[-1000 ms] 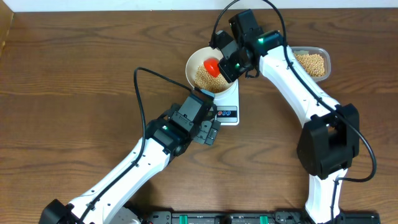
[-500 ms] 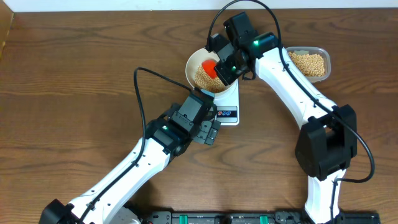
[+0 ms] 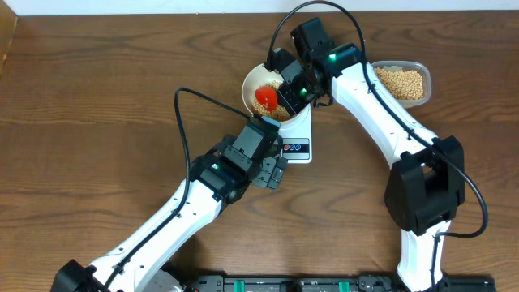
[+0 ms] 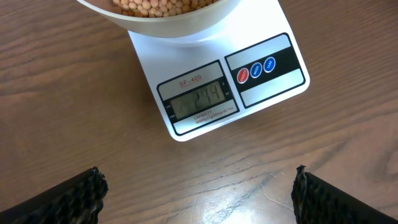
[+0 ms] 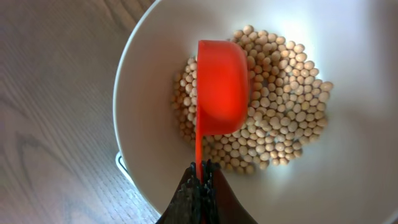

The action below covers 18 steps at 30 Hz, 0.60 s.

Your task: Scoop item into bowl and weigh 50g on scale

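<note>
The off-white bowl [image 3: 253, 81] stands on the white scale [image 3: 297, 139] and holds a layer of tan beans [image 5: 283, 118]. My right gripper [image 3: 289, 91] is shut on the handle of a red scoop [image 5: 221, 87], which hangs turned over above the beans inside the bowl [image 5: 348, 168]. My left gripper [image 4: 199, 193] is open and empty over the wood just in front of the scale [image 4: 273, 74], whose display [image 4: 198, 101] is lit with the digits too faint to read. The bowl's near side shows at the top of the left wrist view.
A clear plastic tub [image 3: 405, 81] with more beans stands at the back right, beside my right arm. Black cables loop over the wooden table [image 3: 97, 105] near both arms.
My right gripper has moved the red scoop leftward, further over the bowl, and turned it over. My left arm has not moved.
</note>
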Each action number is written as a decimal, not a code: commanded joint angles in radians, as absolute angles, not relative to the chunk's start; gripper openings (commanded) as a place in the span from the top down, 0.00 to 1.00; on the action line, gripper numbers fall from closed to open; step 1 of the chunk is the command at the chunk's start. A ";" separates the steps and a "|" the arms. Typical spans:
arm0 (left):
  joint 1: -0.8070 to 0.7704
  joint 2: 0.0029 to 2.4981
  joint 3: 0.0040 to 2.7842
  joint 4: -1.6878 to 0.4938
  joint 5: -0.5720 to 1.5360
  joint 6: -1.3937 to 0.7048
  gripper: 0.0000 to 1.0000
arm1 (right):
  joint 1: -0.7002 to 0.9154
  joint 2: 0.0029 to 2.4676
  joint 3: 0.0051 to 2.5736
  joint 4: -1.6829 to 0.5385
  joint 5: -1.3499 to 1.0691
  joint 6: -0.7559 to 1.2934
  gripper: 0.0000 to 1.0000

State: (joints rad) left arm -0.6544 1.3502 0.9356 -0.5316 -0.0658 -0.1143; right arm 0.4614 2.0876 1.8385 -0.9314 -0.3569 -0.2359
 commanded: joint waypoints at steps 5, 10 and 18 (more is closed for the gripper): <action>-0.651 1.352 0.937 -0.534 -0.068 -0.105 0.03 | 0.421 2.083 1.832 -0.931 -0.477 -0.177 0.99; -0.651 1.352 0.937 -0.534 -0.068 -0.105 0.03 | 0.355 2.083 1.832 -0.930 -0.622 -0.169 0.99; -0.651 1.352 0.937 -0.534 -0.068 -0.105 0.03 | 0.253 2.083 1.832 -0.931 -0.836 -0.196 0.99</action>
State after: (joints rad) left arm -0.6544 1.3502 0.9356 -0.5316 -0.0658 -0.1146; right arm 0.2764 2.0876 1.8378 -0.9302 -0.6918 -0.1844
